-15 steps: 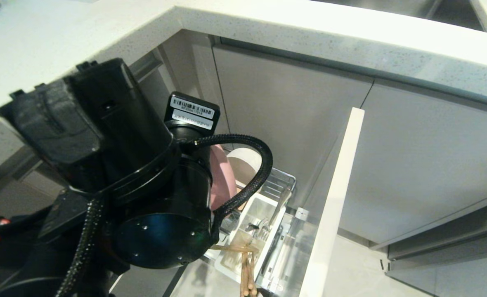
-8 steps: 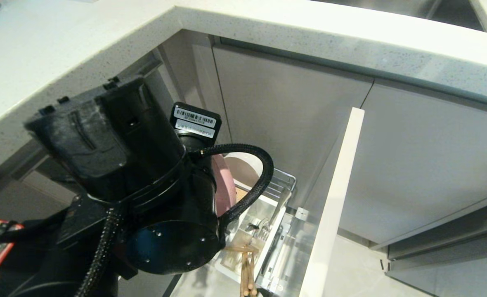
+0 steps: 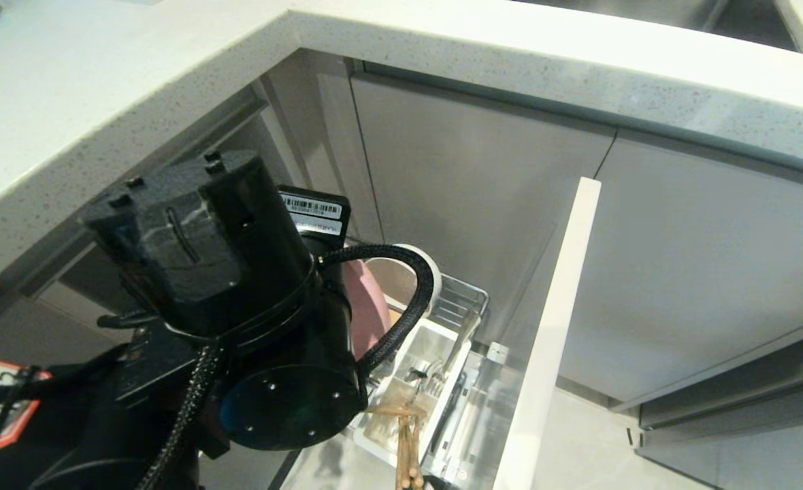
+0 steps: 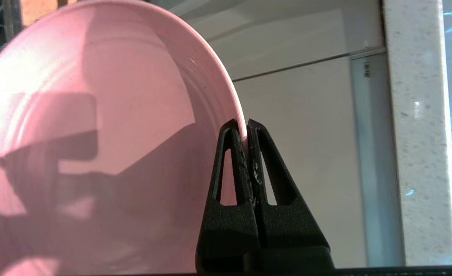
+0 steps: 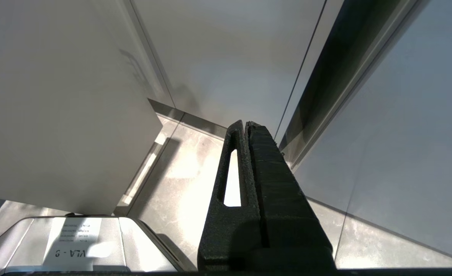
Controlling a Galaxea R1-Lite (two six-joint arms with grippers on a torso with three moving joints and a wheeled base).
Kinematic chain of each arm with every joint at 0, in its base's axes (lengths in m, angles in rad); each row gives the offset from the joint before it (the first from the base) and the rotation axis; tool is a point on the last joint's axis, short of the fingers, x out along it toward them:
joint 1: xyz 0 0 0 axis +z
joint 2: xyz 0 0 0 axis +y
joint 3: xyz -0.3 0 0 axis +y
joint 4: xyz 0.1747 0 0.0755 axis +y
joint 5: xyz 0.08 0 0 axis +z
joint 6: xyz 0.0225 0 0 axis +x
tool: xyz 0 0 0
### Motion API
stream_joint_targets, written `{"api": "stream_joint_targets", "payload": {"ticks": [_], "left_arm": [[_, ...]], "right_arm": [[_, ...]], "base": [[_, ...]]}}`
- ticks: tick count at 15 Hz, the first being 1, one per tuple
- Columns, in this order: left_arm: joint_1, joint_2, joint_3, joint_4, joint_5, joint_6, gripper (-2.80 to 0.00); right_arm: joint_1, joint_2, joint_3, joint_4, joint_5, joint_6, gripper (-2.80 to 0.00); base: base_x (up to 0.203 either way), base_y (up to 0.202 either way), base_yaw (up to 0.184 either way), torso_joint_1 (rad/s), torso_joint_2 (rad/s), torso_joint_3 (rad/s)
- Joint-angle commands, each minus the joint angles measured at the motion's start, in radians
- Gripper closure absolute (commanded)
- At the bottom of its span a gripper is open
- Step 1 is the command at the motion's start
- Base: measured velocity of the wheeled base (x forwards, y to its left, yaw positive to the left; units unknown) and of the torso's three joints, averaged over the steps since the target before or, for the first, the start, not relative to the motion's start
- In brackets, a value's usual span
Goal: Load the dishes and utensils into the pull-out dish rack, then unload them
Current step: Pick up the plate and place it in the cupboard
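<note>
Left gripper point(image 4: 246, 124) pinches the pink plate point(image 4: 95, 134) rim; head view hides this grip behind the arm.

A white sticker point(image 5: 72, 237) on the grey box point(image 5: 134, 245) beside the closed right gripper point(image 5: 246, 124) reads "VLA - 9", seen upside down, above smaller print too fine to read. On the left arm's wrist module point(image 3: 314, 211) sits a barcode label point(image 3: 312, 206); its characters are illegible.

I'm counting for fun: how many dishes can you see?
2. The pink plate is held by its rim in the left gripper; the cream bowl sits behind it in the rack. The arm may hide others.
</note>
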Motion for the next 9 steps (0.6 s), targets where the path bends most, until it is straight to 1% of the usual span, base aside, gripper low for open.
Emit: {"api": "stream_joint_targets", "payload": {"ticks": [1, 3, 7, 9], "left_arm": [[0.004, 0.001, 0.003, -0.001, 0.007, -0.012, 0.00], [0.008, 0.001, 0.009, 0.010, 0.008, -0.031, 0.00], [0.015, 0.001, 0.012, 0.073, 0.010, -0.080, 0.00], [0.015, 0.001, 0.012, 0.086, 0.014, -0.084, 0.00]], "right_arm": [[0.000, 0.000, 0.002, 0.000, 0.000, 0.000, 0.00], [0.000, 0.000, 0.002, 0.000, 0.000, 0.000, 0.00], [0.000, 0.000, 0.002, 0.000, 0.000, 0.000, 0.00], [0.000, 0.000, 0.002, 0.000, 0.000, 0.000, 0.00]], "base": [[0.000, 0.000, 0.000, 0.000, 0.00, 0.000], [0.000, 0.000, 0.000, 0.000, 0.00, 0.000], [0.000, 0.000, 0.000, 0.000, 0.00, 0.000], [0.000, 0.000, 0.000, 0.000, 0.00, 0.000]]}}
